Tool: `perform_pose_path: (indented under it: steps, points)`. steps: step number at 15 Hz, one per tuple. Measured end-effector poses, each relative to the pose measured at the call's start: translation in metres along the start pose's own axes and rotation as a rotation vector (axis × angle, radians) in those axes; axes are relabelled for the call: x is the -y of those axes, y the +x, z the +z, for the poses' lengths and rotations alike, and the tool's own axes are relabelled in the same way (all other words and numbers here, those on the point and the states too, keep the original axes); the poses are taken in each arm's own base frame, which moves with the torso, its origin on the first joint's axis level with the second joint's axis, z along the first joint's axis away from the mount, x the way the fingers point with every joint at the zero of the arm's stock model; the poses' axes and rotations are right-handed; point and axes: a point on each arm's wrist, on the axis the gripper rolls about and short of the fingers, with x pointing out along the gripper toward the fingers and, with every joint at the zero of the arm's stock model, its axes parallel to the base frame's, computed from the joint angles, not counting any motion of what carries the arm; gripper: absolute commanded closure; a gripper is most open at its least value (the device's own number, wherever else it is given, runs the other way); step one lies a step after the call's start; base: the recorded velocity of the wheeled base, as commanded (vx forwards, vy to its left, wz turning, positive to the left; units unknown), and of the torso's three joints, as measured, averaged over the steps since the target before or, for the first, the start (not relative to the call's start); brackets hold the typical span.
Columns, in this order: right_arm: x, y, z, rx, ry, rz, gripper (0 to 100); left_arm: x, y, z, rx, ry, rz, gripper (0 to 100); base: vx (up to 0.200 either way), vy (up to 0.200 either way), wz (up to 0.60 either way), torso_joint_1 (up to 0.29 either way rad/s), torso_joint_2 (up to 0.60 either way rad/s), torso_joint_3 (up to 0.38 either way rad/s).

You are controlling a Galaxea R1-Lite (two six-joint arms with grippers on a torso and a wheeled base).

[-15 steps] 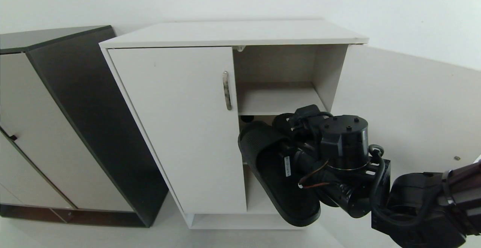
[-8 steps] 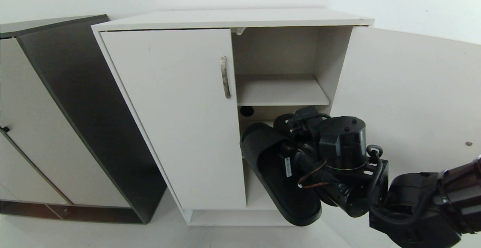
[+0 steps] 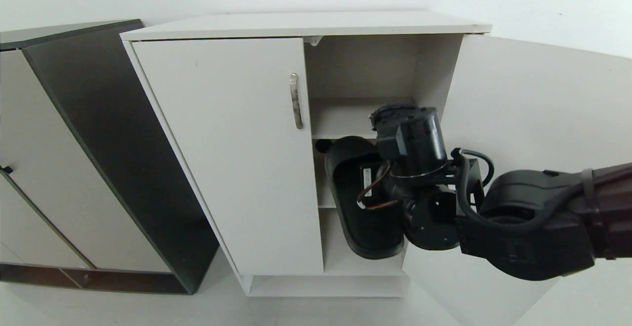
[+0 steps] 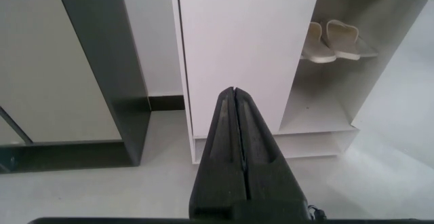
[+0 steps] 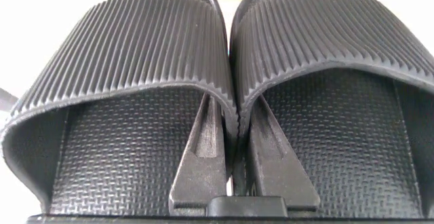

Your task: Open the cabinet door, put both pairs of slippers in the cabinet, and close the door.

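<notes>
Right gripper [image 5: 235, 112]: jaws pinched tight on the two adjoining inner strap edges of the pair of black ribbed rubber slippers [image 3: 363, 202], holding both side by side. The pair hangs toe-up at the open right half of the white wooden cabinet [image 3: 296, 22], across middle-shelf level; can't tell how far in. Left gripper [image 4: 234, 98]: fully closed, empty, low in front of the cabinet. Pair of cream slippers [image 4: 336, 41] sits on a shelf inside. Left door [image 3: 222, 158] is closed, with a metal bar handle [image 3: 295, 101]. Dark grey cabinet [image 3: 98, 143] stands just beside, on the left.

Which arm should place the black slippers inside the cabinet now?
Right. The right gripper clamps the black slippers at the open side of the cabinet; the left gripper is shut, empty, farther off.
</notes>
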Motion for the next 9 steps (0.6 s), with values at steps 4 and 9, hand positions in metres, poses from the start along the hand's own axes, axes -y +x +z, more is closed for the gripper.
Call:
perform_pose_path:
  steps: [4,9]
  points:
    - [-0.006,-0.005,0.022,0.049,0.067,-0.041,100,0.000,0.000,0.000,0.000,0.000,0.001,100,0.000,0.000,0.00,0.000,0.00,0.000]
    - [-0.006,0.001,0.017,0.037,0.054,-0.050,100,0.000,0.000,0.000,0.000,0.000,0.001,100,0.000,0.000,0.00,0.000,0.00,0.000]
